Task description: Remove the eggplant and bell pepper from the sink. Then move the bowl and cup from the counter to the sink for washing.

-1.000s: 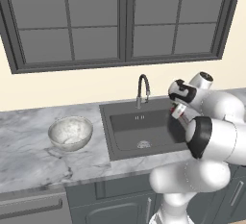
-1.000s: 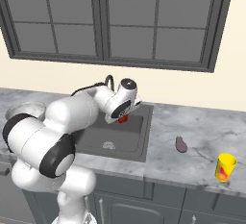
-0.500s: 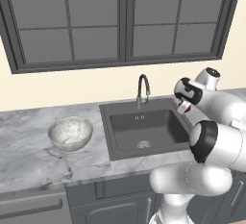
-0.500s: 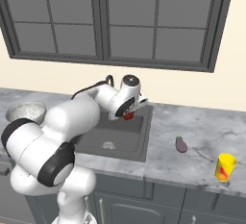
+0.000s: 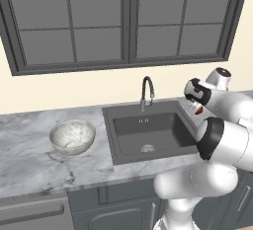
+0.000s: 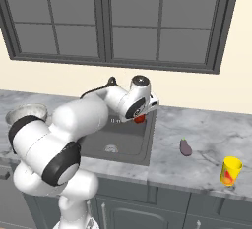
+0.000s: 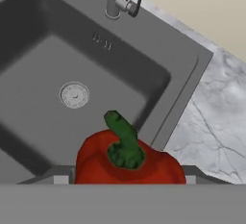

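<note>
The gripper (image 7: 129, 182) holds the bell pepper (image 7: 129, 159) above the sink (image 7: 182, 93), over its right rim. The basin holds just its drain (image 7: 74, 94). On the counter (image 6: 197, 125) right of the sink lie the eggplant (image 6: 185, 147) and, farther right near the front edge, the cup (image 6: 230, 171); the bowl (image 5: 72, 136) sits left of the sink

Bright red bell pepper (image 7: 129, 163) with a green stem; dark grey sink (image 5: 148, 133) with a whitish drain (image 7: 74, 94); grey-and-white veined marble counter (image 6: 197, 149); purple eggplant (image 6: 185, 147); yellow cup (image 6: 230, 170) with a red mark; white-grey marbled bowl (image 5: 72, 136)
</note>
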